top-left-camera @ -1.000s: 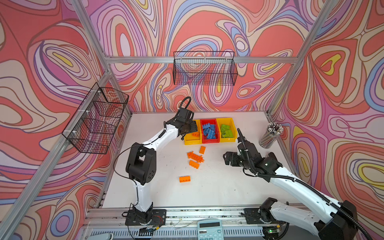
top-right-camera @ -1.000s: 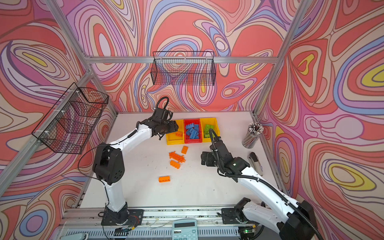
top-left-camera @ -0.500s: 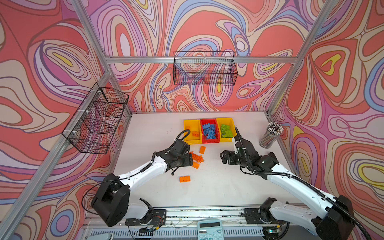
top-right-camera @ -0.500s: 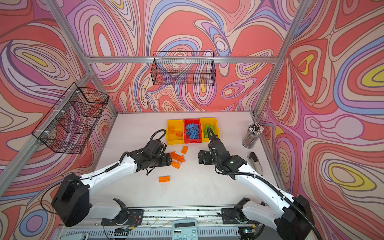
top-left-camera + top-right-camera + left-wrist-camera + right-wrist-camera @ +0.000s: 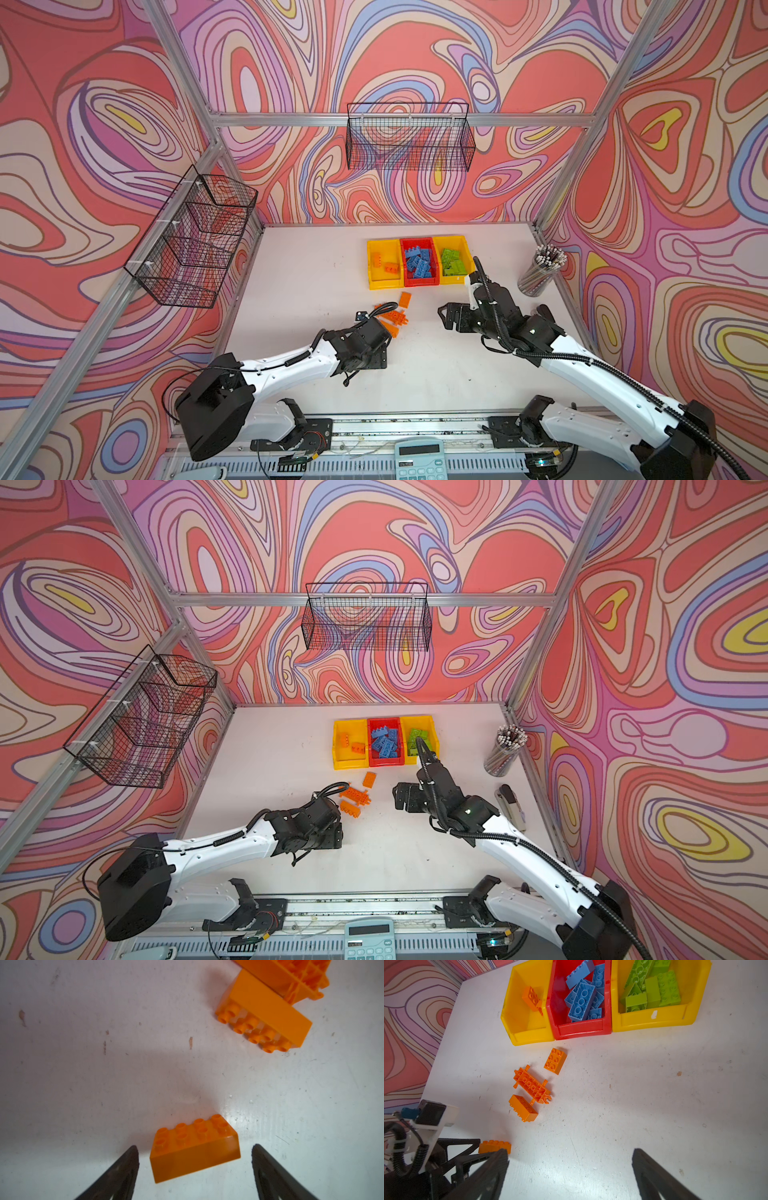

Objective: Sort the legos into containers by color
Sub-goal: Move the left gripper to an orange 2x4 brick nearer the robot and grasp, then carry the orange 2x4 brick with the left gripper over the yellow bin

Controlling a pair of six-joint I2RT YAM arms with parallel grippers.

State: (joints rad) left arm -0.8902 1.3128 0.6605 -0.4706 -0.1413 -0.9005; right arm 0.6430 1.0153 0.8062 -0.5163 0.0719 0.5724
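Your left claw (image 5: 194,1148) stands open, one jaw either side of an orange brick (image 5: 195,1159), clear of it: set, I judge, for a grab. Your right claw (image 5: 569,1152) hangs open, empty. The yellow bin (image 5: 533,1038) taking orange lies ahead of it, loose bricks (image 5: 555,1060) between.

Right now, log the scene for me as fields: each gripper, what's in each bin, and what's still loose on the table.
left gripper: open, jaws either side of an orange brick, not touching it
right gripper: open, empty, above the table
left-end yellow bin: orange bricks
red bin: blue bricks
right-end yellow bin: green bricks
loose on table: four orange pieces: that brick, jagged assembly, tipped brick beside it, single brick nearest the bins
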